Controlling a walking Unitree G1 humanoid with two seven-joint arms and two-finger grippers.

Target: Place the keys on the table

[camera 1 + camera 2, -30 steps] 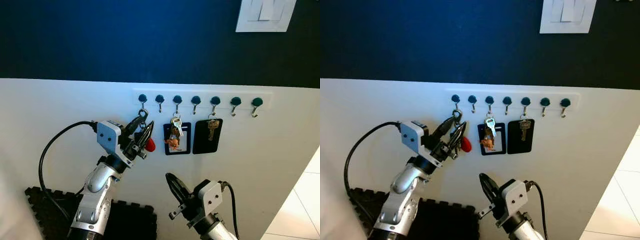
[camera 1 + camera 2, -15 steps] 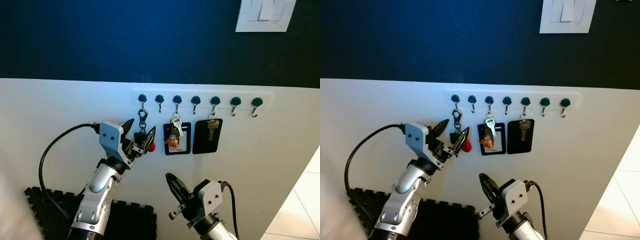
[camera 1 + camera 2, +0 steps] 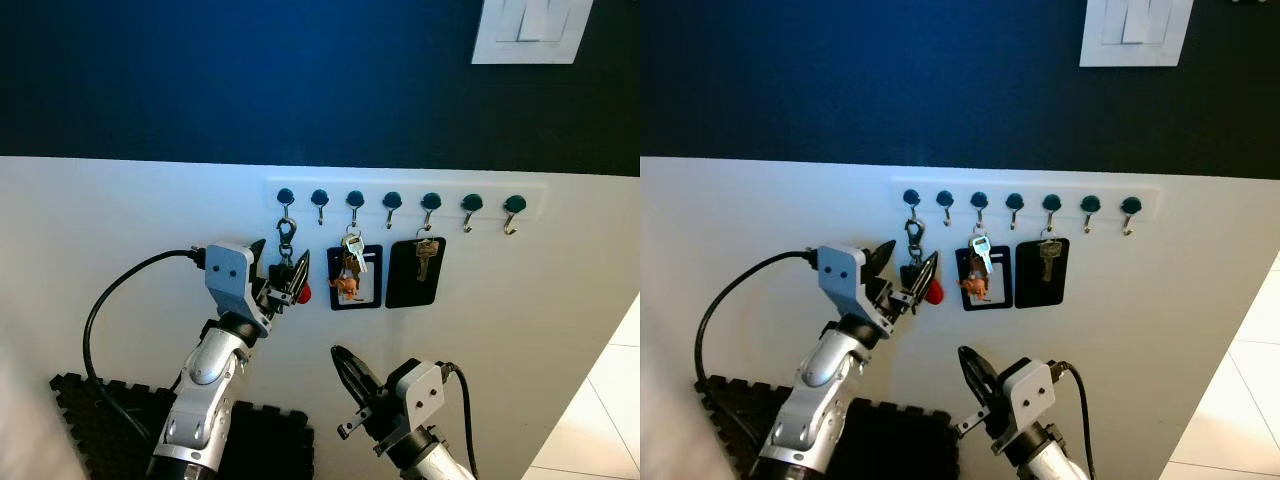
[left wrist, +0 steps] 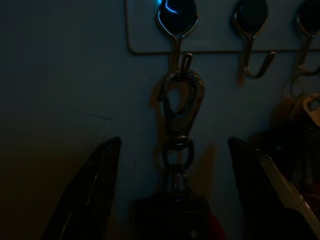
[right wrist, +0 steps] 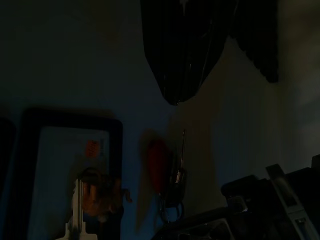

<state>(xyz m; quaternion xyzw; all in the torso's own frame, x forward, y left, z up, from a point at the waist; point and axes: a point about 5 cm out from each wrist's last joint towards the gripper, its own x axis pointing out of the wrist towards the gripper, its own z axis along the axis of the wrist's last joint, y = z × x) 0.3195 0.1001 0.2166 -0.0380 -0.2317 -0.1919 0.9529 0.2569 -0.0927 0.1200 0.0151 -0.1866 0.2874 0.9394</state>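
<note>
The keys (image 3: 286,240) hang by a metal clip (image 4: 181,102) from the leftmost hook (image 4: 176,20) of a white rail on the wall, with a black fob and a red tag (image 3: 301,293) beneath. My left gripper (image 3: 279,266) is open and raised to the wall. One black finger (image 4: 92,187) stands on each side of the hanging keys, level with the fob, and neither touches the clip. My right gripper (image 3: 347,372) is held lower, below the rail and pointing up at the wall. In the dark right wrist view the red tag (image 5: 157,167) can be made out.
The hook rail (image 3: 400,200) carries several hooks. A second key bunch on a black frame (image 3: 352,275) and a single key on a black card (image 3: 418,268) hang to the right. A light switch (image 3: 528,30) sits high up. Black foam mat (image 3: 100,410) below; tiled floor (image 3: 612,400) right.
My left gripper has spread its fingers apart from around the clip and dropped slightly, and its wrist has shifted a little right. The keys still hang on the hook. The right arm is still.
</note>
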